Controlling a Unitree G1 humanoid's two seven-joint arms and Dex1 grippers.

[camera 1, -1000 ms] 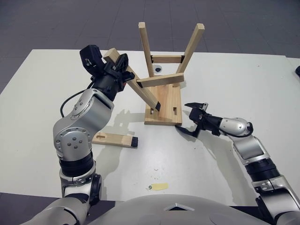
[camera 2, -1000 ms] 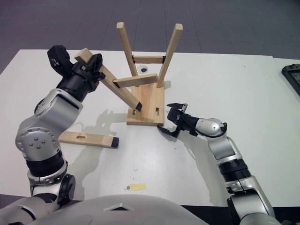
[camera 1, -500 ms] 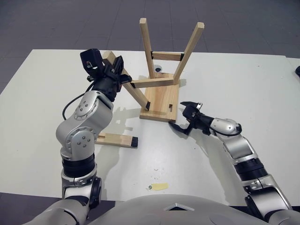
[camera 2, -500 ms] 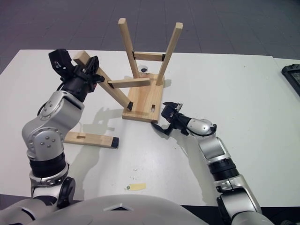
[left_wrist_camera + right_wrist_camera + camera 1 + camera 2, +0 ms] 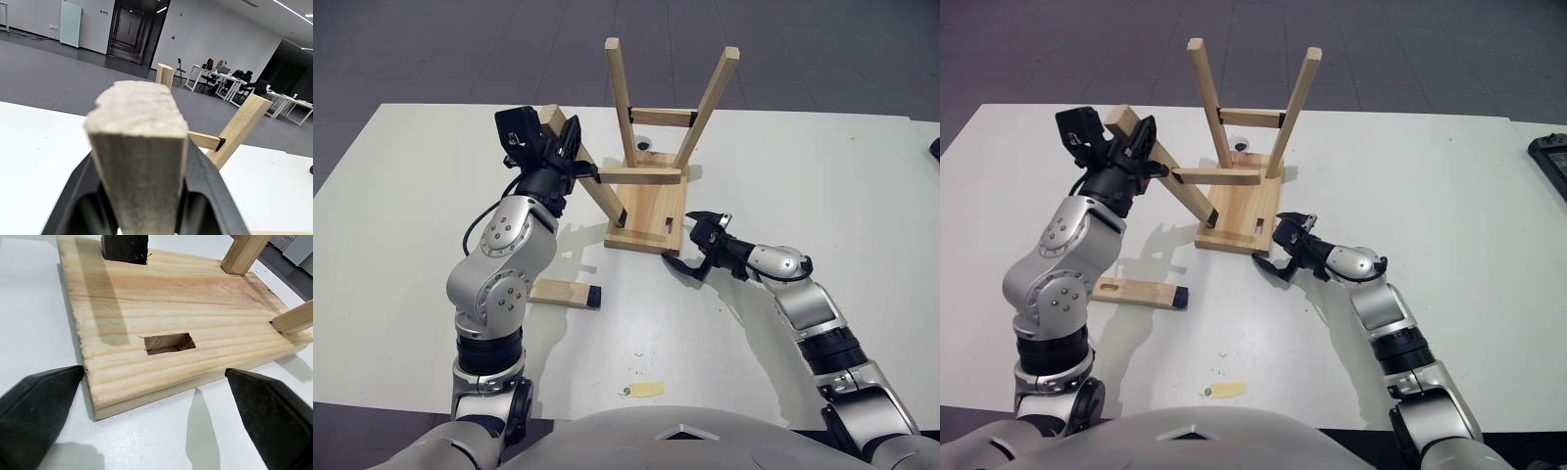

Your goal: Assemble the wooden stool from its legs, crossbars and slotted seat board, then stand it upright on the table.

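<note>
White table (image 5: 803, 157), dark floor behind it. My left hand (image 5: 565, 149) is clamped on the upper end of a wooden leg (image 5: 603, 192). This leg slants down, and its black tip meets the seat board (image 5: 651, 211). The board lies flat on the table. Two upright legs (image 5: 620, 98) stand at its far side, joined by a crossbar (image 5: 661, 117). My right hand (image 5: 696, 242) is wide open and holds nothing. Its fingers (image 5: 36, 396) flank the board's near corner, beside an empty slot (image 5: 168, 342). A spare leg (image 5: 563, 292) lies on the table beside my left arm.
</note>
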